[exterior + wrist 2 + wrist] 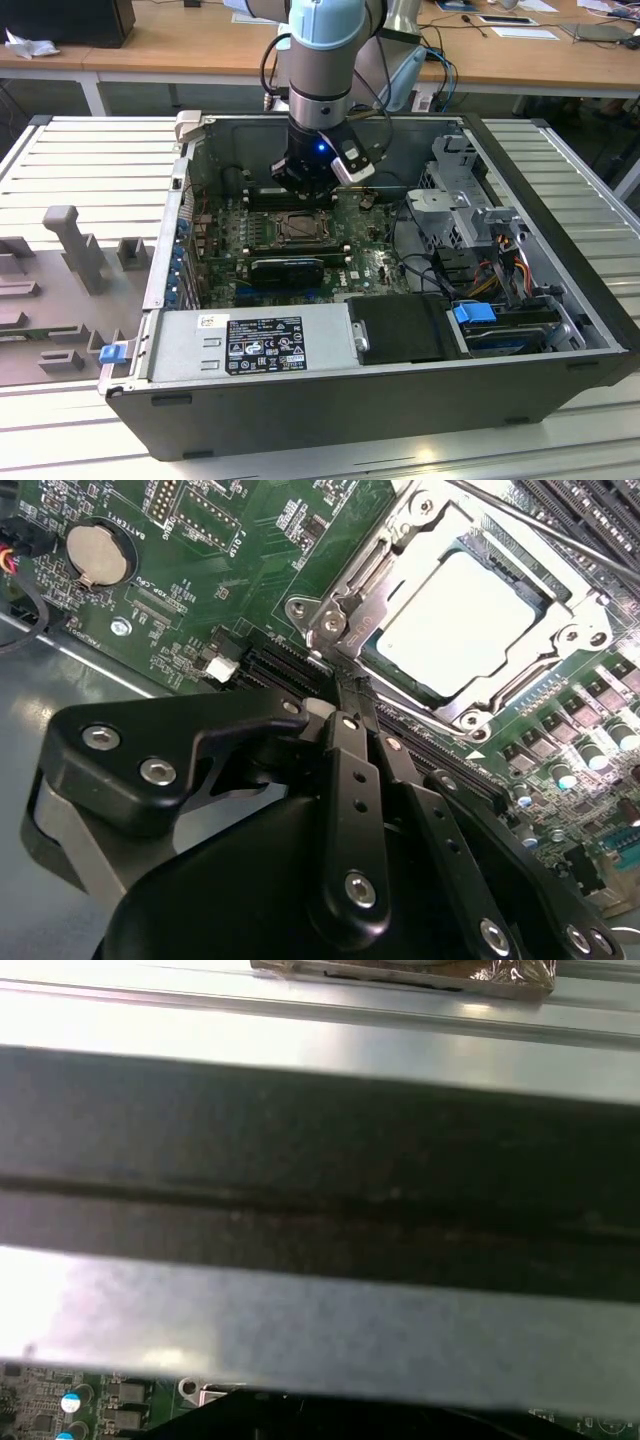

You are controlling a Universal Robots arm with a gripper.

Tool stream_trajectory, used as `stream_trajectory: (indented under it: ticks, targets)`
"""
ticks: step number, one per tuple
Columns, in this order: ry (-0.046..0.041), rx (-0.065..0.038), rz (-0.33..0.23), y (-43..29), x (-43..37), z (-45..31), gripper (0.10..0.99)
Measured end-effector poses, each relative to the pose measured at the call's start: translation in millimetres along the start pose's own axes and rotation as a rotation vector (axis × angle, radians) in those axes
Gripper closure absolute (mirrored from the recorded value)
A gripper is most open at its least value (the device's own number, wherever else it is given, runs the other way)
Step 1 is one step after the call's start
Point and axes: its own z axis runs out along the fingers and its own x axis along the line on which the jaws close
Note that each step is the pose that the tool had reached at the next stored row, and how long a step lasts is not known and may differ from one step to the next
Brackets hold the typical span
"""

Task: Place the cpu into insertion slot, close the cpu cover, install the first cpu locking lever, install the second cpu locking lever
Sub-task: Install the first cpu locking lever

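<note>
Open computer case [560, 330] on slatted bench: cpu [455, 620] seated in insertion slot [520, 695], cpu cover [375, 565] down (levers' state unclear) — gripper [340, 680] jaws together, empty.

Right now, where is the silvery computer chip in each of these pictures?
Exterior view: the chip sits in its socket mid-board, just below the gripper.
Second wrist view: chip lies framed by the metal cover, beyond the gripper.
First wrist view: not in it.
Shared landmark: the green circuit board.
</note>
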Motion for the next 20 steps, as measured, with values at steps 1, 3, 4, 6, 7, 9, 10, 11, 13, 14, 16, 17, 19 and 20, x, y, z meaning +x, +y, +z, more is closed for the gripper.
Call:
stream_trajectory:
  ticks: [1,3,4,6,7,9,10,11,13,14,16,17,19,20]
  targets:
    - [-0.0001,0.0,0.0,0.0,0.0,-0.1,0.98]
    - [-0.0001,0.0,0.0,0.0,0.0,-0.6,0.98]
    - [0.0,0.0,0.0,0.1,0.0,-1.0,0.98]
    - [0.0001,0.0,0.0,-0.3,0.0,-1.6,0.98]
    - [0.0001,0.0,0.0,-0.6,0.0,-1.8,0.98]
    - [0.0,0.0,0.0,-0.9,0.1,-1.8,0.98]
    - [0.0002,0.001,0.0,-0.9,0.1,-1.8,0.98]
    - [0.0003,0.002,0.0,-1.0,0.1,-1.7,0.98]
    - [0.0015,0.013,0.0,-1.1,0.1,-1.1,0.98]
    - [0.0019,0.019,0.0,-1.2,0.1,-0.5,0.98]
    - [0.0016,0.024,0.0,-1.2,0.0,0.4,0.98]
    - [0.0021,0.026,0.0,-1.2,0.0,0.6,0.98]
    - [0.0029,0.03,0.0,-1.3,0.1,0.5,0.98]
    - [0.0028,0.031,0.0,-1.3,0.1,0.3,0.98]
